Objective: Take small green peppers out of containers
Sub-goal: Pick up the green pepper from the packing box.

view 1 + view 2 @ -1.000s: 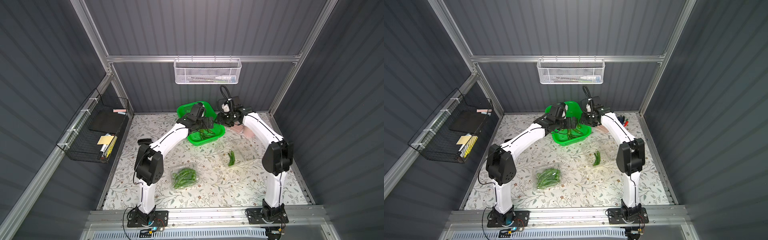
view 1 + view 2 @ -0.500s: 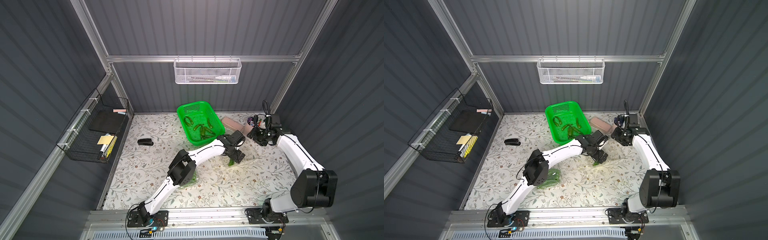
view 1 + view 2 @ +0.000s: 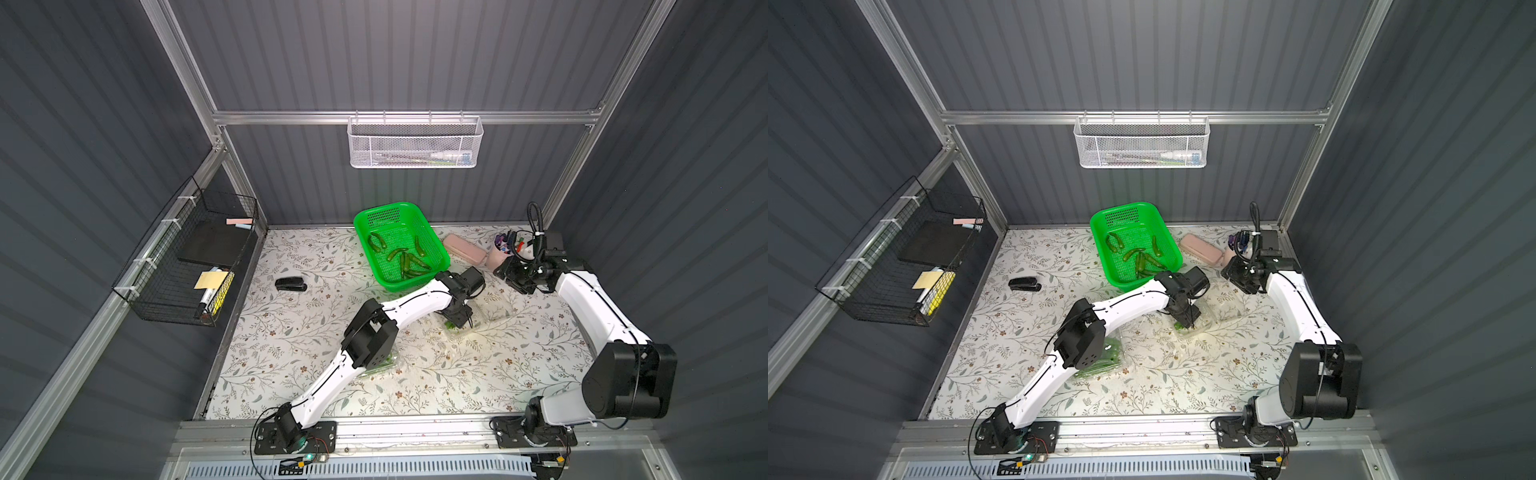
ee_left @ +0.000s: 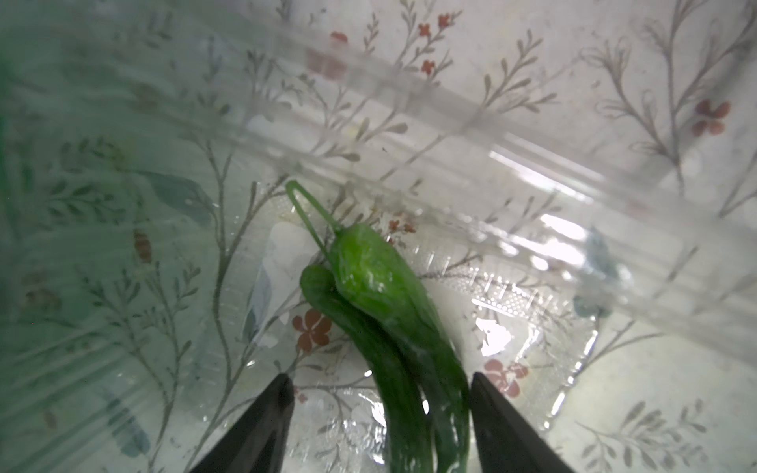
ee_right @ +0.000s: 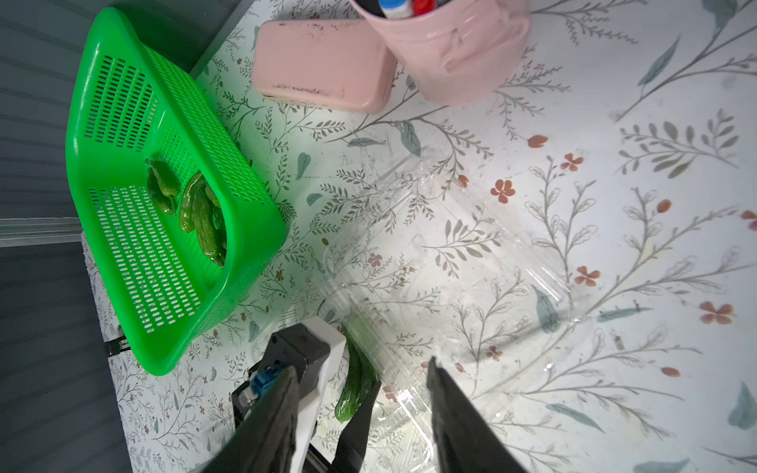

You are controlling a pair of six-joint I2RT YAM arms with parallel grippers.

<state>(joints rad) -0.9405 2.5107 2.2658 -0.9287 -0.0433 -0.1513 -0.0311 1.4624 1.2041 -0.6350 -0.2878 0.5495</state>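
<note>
Between the spread fingers of the left end effector: two small green peppers, stems pointing away, lying in an open clear container. Near a pink cup, above the desk: right end effector, spread and empty.

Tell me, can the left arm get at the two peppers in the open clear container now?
Probably yes. The left gripper is down inside the open container, its fingers standing on either side of the two peppers; the lid is folded back and nothing lies between.
</note>
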